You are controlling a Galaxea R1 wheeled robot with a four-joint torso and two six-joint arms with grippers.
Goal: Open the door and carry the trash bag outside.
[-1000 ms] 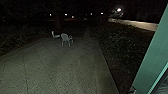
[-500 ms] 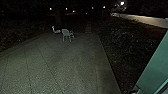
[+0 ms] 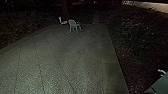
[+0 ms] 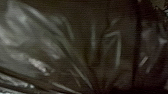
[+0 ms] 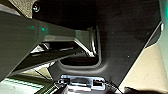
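Speckled, seamed paving [image 3: 67,60], pale chair [image 3: 72,23], likely a glossy, creased trash bag [image 4: 77,45], whether anything is gripped, I cannot tell

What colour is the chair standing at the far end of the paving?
The chair is white or pale grey, best seen in the head view.

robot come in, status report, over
Both grippers: open or shut, can't tell. Trash bag close at left wrist camera, plastic creased. Pale chair ahead, far end of paving.
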